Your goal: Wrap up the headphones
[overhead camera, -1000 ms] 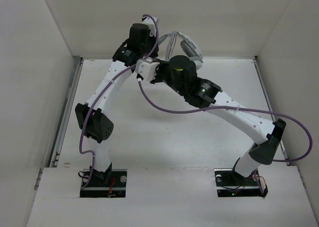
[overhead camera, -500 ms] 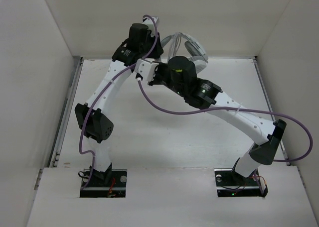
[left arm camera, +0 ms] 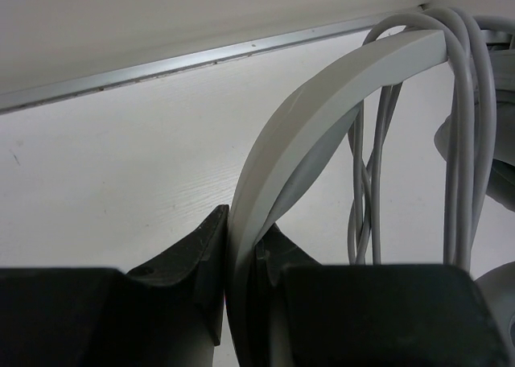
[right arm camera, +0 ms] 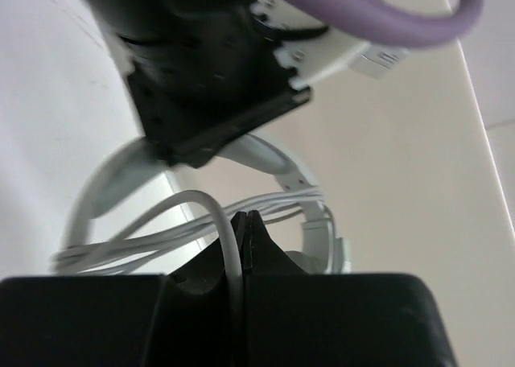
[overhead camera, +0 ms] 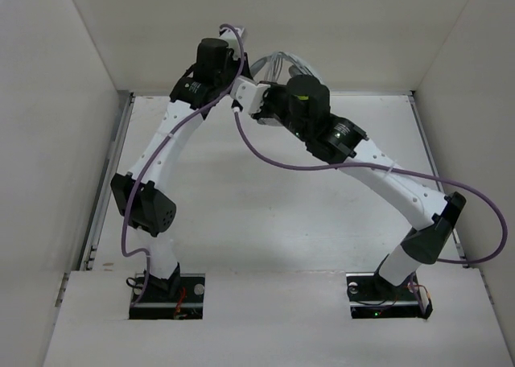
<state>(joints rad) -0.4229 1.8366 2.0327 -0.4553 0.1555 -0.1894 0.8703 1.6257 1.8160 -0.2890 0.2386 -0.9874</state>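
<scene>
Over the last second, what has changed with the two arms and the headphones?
The right arm pushed its wrist back toward the far wall, covering more of the light grey-white over-ear headphones from above; the left arm swung slightly left. The headphones remain raised between them, headband in the left claw, thin grey cable in the right claw.

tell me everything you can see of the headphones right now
Light grey-white headphones, smooth plastic as it looks, near the back wall. The curved headband is clamped in the left hand. The thin grey cable lies over the headband in several loops, with strands hanging twisted beside it. The right hand pinches one strand. One earcup shows in the right wrist view; no plug is visible.
</scene>
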